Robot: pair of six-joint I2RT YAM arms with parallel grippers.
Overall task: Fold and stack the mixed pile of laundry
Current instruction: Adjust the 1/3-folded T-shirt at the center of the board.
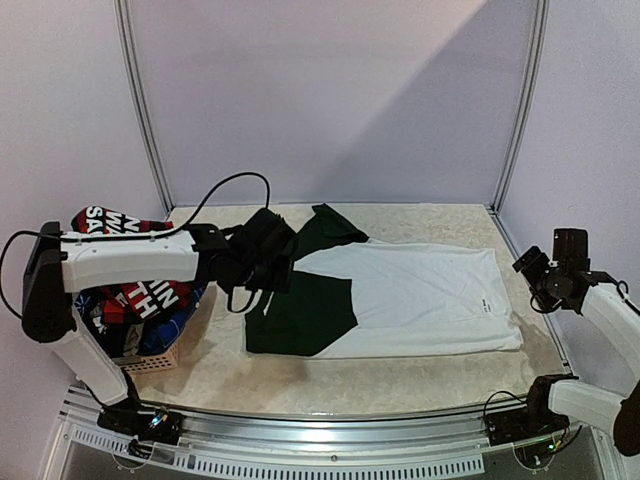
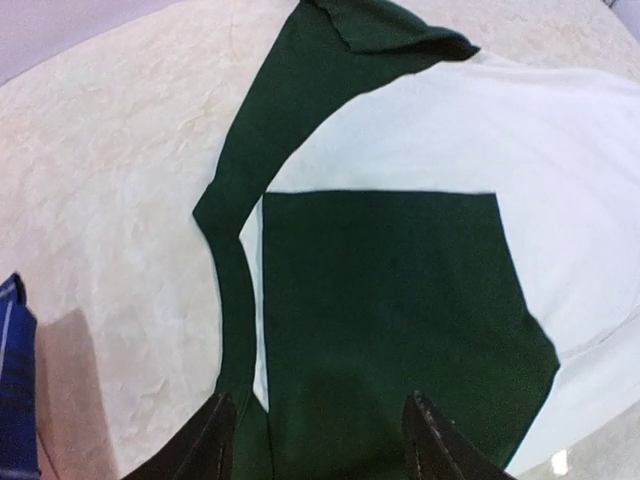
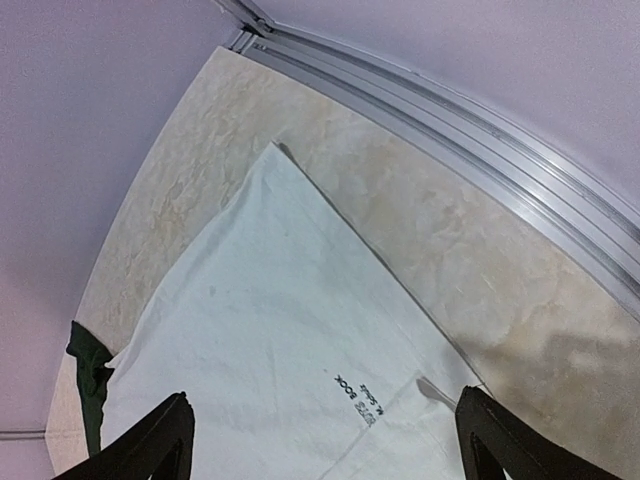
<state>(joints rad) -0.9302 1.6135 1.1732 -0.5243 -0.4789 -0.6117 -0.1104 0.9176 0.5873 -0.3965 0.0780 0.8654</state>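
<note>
- The white cotton T-shirt with dark green sleeves and collar [image 1: 420, 295] is lying flat across the middle of the pale marbled surface [image 1: 430, 225], hem toward the right edge, near sleeve lying folded in over the chest; the rest of the mixed laundry pile is sitting in the small pinkish woven basket [image 1: 160, 358] at the left edge, a red-and-black plaid shirt with white lettering [image 1: 120, 225] on top.
- The left tool [image 2: 320, 415] is hovering over the collar end, fingers apart with nothing between them; the right tool [image 3: 325, 420] is hanging over the hem, fingers standing wide apart and empty.
- The far sleeve is sticking out toward the far edge, unfolded; folding the body now would likely be trapping it crooked; pinching only the top layer at the folded sleeve could be dragging that fold open.
- The left arm is reaching just beside the basket; its looping black cable [image 1: 225, 190] could be snagging the garments there.
- Bare surface is lying open along the far and near edges; the hem is sitting near the right edge, so the right tool is working with little room there.
</note>
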